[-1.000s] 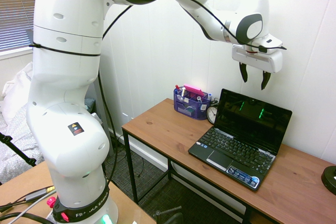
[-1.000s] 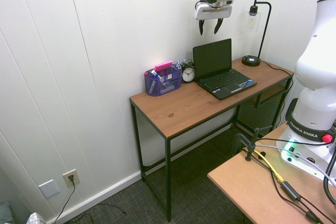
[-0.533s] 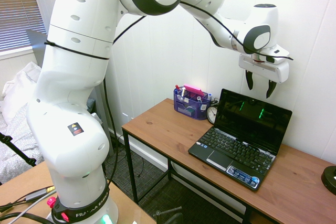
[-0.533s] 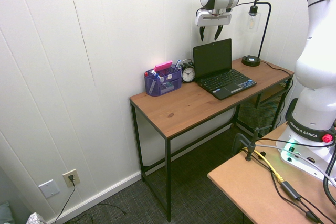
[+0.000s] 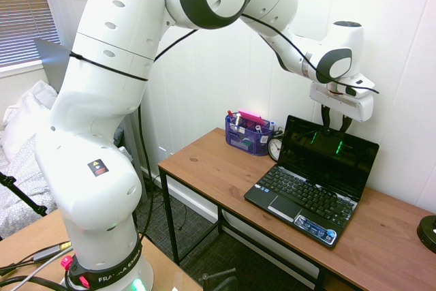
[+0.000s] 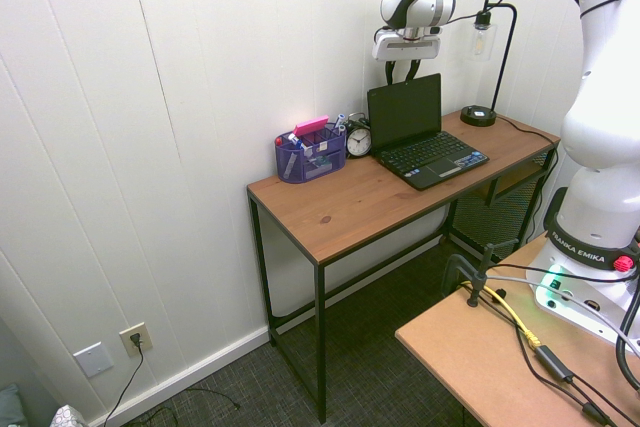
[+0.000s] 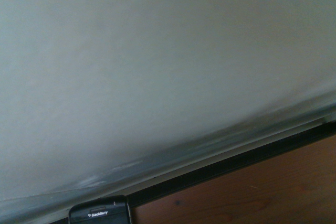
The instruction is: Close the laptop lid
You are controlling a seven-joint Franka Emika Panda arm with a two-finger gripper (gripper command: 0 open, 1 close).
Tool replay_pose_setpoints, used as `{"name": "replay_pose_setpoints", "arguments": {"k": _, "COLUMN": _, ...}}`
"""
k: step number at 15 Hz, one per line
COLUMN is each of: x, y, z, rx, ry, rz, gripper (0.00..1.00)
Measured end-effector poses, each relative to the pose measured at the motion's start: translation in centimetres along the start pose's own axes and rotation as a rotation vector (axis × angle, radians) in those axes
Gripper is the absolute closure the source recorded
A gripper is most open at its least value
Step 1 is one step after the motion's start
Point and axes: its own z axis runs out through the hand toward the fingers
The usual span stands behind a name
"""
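We are holding our tool (image 5: 336, 129), its fingers parted, at the top edge of the raised laptop lid (image 5: 329, 155), which is standing open on the wooden counter (image 5: 204, 161).

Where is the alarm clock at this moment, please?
In the second exterior view, the alarm clock stands on the wooden desk, between the purple organizer and the open laptop.
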Motion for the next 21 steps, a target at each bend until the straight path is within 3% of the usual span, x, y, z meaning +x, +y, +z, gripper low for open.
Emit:
{"name": "replay_pose_setpoints", "arguments": {"k": 13, "x": -0.4, "y": 2.3, "z": 1.1, "rx": -0.005, "ry": -0.019, "rz": -0.008, "gripper": 1.0}}
{"name": "replay_pose_setpoints", "arguments": {"k": 21, "x": -2.6, "y": 7.4, "z": 2.2, "rx": -0.014, "ry": -0.023, "rz": 0.0, "gripper": 1.0}}
